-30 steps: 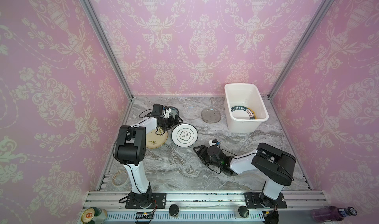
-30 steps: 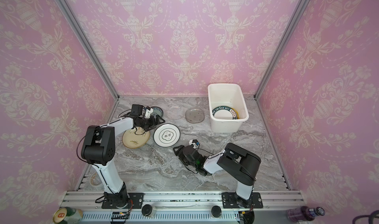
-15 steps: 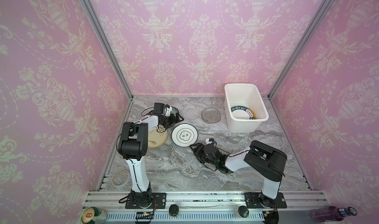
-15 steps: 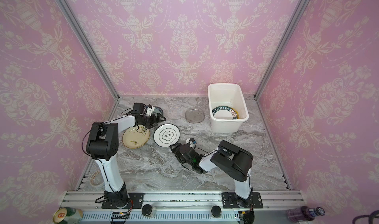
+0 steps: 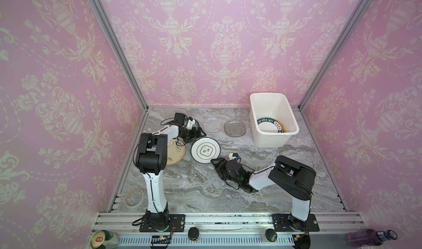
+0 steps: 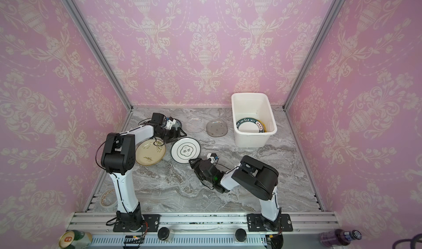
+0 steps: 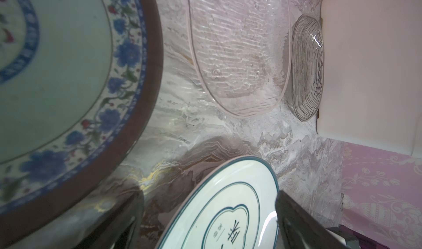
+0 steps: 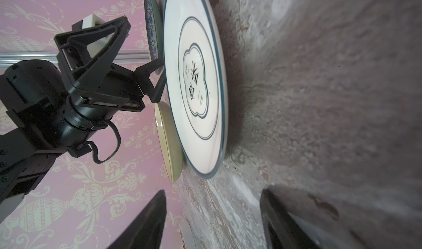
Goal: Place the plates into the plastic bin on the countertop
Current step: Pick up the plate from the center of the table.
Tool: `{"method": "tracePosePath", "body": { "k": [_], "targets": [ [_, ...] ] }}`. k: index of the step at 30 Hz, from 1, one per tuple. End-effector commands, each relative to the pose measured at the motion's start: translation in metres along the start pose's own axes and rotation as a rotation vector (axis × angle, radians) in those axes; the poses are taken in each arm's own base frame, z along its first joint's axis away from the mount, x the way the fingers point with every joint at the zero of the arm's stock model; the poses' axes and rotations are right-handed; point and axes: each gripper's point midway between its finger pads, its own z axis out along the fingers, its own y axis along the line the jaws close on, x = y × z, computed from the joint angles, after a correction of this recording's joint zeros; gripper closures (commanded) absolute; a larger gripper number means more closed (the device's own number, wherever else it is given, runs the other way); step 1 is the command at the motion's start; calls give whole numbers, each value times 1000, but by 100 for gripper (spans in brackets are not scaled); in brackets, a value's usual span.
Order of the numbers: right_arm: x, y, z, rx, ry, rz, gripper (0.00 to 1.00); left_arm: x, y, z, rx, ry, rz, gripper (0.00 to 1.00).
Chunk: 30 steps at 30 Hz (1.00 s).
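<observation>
At the front left of the countertop (image 5: 182,186), the left arm rises straight from its base, folds at its black shoulder block and runs its white forearm low toward the rear wall, the wrist turned toward the middle. The left gripper (image 5: 196,133) hangs between the teal patterned plate (image 7: 57,76) and the white dark-rimmed plate (image 5: 205,150), jaws spread wide and holding nothing. In the right wrist view its fingertips (image 8: 159,92) sit at that white plate's far rim; whether they touch it cannot be told.

The right arm leans from its base with the elbow block raised, the forearm sloping down and across to mid-counter. The right gripper (image 5: 215,163) lies low just beside the white plate's near rim, apart from it. It is rolled so that one finger is close to the marble and the other above, jaws partly spread and empty.

The cream floral plate (image 5: 174,155) lies flat beside the white one, partly under the left arm. The clear glass plate (image 5: 213,123) and the smoky glass plate (image 5: 235,127) lie side by side between the left gripper and the plastic bin (image 5: 269,140). Inside the bin a lettered dark-rimmed plate (image 5: 269,125) tops a stack with a yellow edge showing.
</observation>
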Motion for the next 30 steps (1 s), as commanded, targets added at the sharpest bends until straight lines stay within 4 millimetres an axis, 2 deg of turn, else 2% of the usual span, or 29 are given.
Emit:
{"method": "tracePosePath", "body": {
  "k": [1,8,20,23,30],
  "targets": [
    [-8,-8,-4,-6,-57,-20,34,34,10,19,-30,132,-33,10],
    [-21,-18,-9,1,-102,-22,34,45,0,18,-14,157,-23,12],
    [-25,-22,6,-36,-75,-30,38,71,-25,12,7,190,-9,15],
    [-27,-19,6,-52,-79,-40,43,78,-28,11,9,195,-13,15],
    [-32,-14,0,-42,-96,-73,62,94,-37,8,-5,216,-1,15]
  ]
}}
